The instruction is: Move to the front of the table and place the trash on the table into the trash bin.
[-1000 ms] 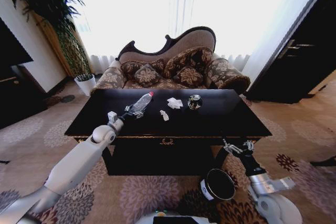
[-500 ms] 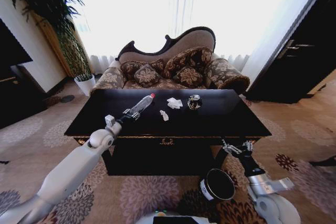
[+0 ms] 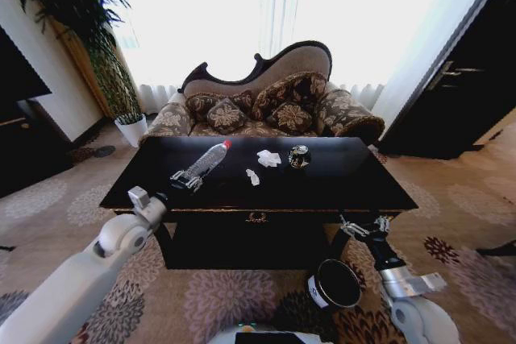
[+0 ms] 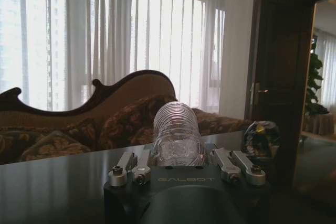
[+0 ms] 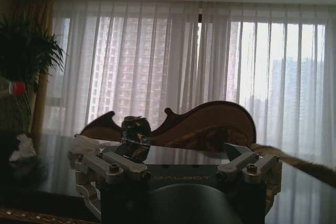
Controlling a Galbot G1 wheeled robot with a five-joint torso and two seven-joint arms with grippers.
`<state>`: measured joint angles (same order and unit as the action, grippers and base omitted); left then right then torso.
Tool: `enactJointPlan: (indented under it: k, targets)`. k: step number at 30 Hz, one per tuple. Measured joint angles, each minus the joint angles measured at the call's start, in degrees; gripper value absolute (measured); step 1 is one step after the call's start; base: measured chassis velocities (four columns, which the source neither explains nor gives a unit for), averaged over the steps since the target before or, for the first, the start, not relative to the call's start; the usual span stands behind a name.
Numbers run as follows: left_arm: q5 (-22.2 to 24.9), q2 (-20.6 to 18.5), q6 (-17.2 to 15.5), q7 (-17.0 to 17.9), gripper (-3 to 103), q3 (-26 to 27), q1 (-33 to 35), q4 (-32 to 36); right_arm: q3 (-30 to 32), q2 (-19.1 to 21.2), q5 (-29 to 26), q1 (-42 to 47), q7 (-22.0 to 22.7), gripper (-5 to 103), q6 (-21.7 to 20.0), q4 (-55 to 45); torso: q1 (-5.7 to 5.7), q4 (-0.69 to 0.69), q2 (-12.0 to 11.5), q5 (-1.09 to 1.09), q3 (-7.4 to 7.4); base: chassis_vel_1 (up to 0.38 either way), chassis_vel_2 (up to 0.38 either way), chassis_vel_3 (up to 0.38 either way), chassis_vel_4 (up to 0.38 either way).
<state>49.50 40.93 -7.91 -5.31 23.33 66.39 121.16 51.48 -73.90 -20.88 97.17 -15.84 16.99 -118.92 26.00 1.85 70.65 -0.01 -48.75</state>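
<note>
Held up above the counter [image 3: 347, 175], toward its left half, the clear plastic bottle [image 3: 205, 162] is the piece of trash I am dealing with. Its long axis runs slantwise across the counter, with the red cap toward the far edge and the base toward the front-left corner. My left gripper [image 3: 185, 180] sits right at that base, in line with the bottle, so from my left wrist I look straight down its barrel. That gripper is clamped on the bottle.

Around the middle of the counter lie a crumpled white paper wad [image 3: 268, 158] and, nearer the front edge, a small white scrap [image 3: 253, 176]. The dark crushed can [image 3: 299, 156] stands just beside the wad, on the right. All three are well apart from the bottle.

My left arm reaches up from below the counter's front-left corner, forearm rising at a slant and the wrist just over the front edge.

My right gripper [image 3: 361, 227] hangs low before the counter's front apron, toward the right leg, its fingers spread wide and holding nothing. The trash bin [image 3: 314, 292] stands on the carpet below the counter's front edge, close under that right arm. By my judgement the bottle has to cross from the counter's left side to the bin in front, right of centre.
</note>
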Motion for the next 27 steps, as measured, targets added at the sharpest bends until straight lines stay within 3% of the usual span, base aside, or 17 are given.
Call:
enactJointPlan:
  k: [6,7,11,16,19,21,27]
  targets:
    - [4.4,0.5,-2.2,3.4,40,-4.9,-1.4,4.6,1.2,-0.9,19.0,-0.4,8.2,100,5.0,-1.5,0.0,0.01,0.0,-0.01,0.0,0.0,0.0,0.0,0.0]
    - [4.4,0.5,-2.2,3.4,40,-4.9,-1.4,4.6,1.2,-0.9,19.0,-0.4,8.2,100,5.0,-1.5,0.0,0.01,0.0,-0.01,0.0,0.0,0.0,0.0,0.0]
    - [7.9,1.2,-3.4,5.5,40,-11.1,-2.8,7.1,3.0,-1.3,34.5,-1.5,12.7,100,10.7,-1.5,0.0,0.01,0.0,0.0,0.0,0.0,0.0,0.0,0.0]
    - [11.5,1.3,-4.2,6.6,40,-15.1,-4.3,8.7,3.3,-1.7,42.1,-2.2,15.2,100,14.2,-1.5,0.0,0.01,0.0,0.0,0.0,0.0,0.0,0.0,0.0]
    - [14.4,0.6,-5.0,6.8,40,-19.0,-6.7,10.3,3.3,-2.2,50.3,-3.3,17.3,100,18.1,-0.5,0.0,0.01,0.0,0.01,0.0,0.0,0.0,0.0,0.0]
    - [15.1,0.5,-5.2,6.8,40,-19.7,-7.3,10.7,3.2,-2.3,51.7,-3.5,17.6,100,18.8,-0.2,0.0,0.0,0.0,0.0,0.0,0.0,0.0,0.0,0.0]
    - [21.0,0.7,-6.3,8.9,40,-24.3,-11.5,13.1,3.2,-2.9,63.4,-5.1,21.5,100,22.8,1.9,0.0,0.01,0.0,0.0,0.0,0.0,0.0,0.0,0.0]
